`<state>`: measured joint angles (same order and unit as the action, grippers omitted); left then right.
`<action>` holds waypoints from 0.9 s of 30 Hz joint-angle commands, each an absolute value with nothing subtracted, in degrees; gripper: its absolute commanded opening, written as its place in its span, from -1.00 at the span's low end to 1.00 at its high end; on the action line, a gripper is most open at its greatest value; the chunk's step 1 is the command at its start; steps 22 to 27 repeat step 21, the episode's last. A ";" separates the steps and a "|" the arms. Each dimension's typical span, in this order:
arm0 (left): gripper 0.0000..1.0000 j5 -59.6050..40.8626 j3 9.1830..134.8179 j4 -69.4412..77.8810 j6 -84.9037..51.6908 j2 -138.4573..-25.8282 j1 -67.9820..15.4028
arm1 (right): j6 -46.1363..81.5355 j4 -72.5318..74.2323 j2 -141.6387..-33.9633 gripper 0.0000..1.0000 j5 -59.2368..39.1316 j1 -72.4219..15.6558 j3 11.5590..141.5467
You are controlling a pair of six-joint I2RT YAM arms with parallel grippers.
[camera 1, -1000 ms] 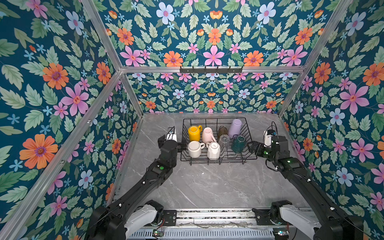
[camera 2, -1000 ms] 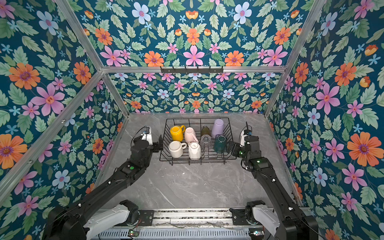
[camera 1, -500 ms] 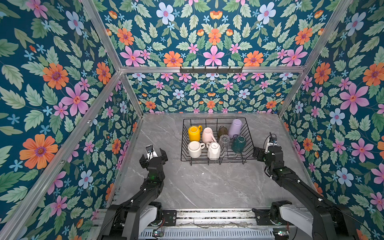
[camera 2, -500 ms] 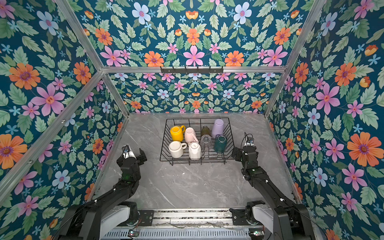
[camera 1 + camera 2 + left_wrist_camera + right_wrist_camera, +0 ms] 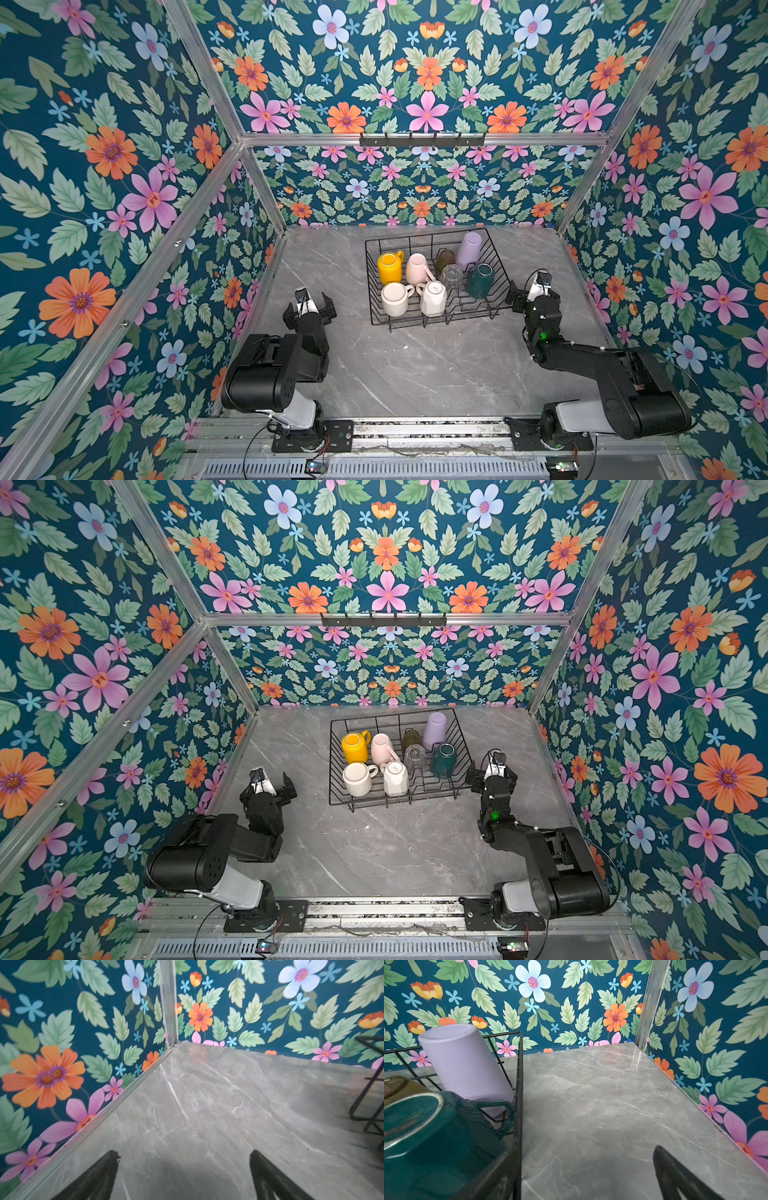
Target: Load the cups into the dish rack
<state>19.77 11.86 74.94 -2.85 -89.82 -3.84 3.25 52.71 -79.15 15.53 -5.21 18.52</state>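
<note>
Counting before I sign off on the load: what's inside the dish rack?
Eight in all: yellow mug, pale pink mug, olive-brown glass, lilac tumbler, clear glass, dark teal mug, plain white mug, faceted white mug. The dish rack floor beneath them is open wire.

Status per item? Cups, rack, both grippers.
Yellow mug: in rack.
Pink mug: in rack, tilted.
Olive glass: in rack.
Lilac tumbler: in rack, base up, leaning.
Clear glass: in rack.
Teal mug: in rack, base up.
White mug: in rack.
Faceted mug: in rack, base up.
Rack: holds all eight.
Left gripper: open, empty, away from rack.
Right gripper: open, empty, beside rack.
</note>
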 commanded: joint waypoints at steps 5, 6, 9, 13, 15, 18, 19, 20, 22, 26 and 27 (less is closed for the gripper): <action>1.00 15.75 15.24 74.97 -0.99 -92.87 -3.25 | 3.97 54.22 -83.68 0.98 10.34 -0.76 16.87; 1.00 15.79 15.38 72.68 -1.64 -92.07 -3.25 | 5.14 48.52 -81.65 0.98 9.22 -0.25 17.98; 1.00 15.42 15.06 74.49 -0.65 -92.58 -3.27 | 4.93 49.72 -81.99 0.97 9.00 -0.01 17.64; 1.00 15.30 15.34 73.73 -0.68 -92.47 -3.33 | 4.82 50.03 -82.03 0.98 9.09 -0.01 17.64; 1.00 14.69 15.81 73.50 -0.77 -92.88 -3.00 | 4.13 54.19 -83.38 0.98 9.25 -0.02 16.95; 1.00 14.51 15.60 73.75 -0.90 -92.66 -2.90 | 4.23 52.79 -82.90 0.98 9.22 0.00 17.17; 1.00 14.51 15.48 74.13 -0.81 -92.62 -2.94 | 4.22 52.85 -82.91 0.98 9.20 -0.06 17.13; 1.00 14.70 15.31 74.49 -0.66 -92.72 -2.97 | 4.55 51.95 -82.35 0.98 9.95 -0.07 17.00; 1.00 14.68 15.29 74.36 -0.63 -92.64 -2.92 | 4.98 54.98 -82.03 0.98 13.31 -0.65 15.37; 1.00 14.68 15.29 74.36 -0.63 -92.64 -2.92 | 4.98 54.98 -82.03 0.98 13.31 -0.65 15.37; 1.00 14.68 15.29 74.36 -0.63 -92.64 -2.92 | 4.98 54.98 -82.03 0.98 13.31 -0.65 15.37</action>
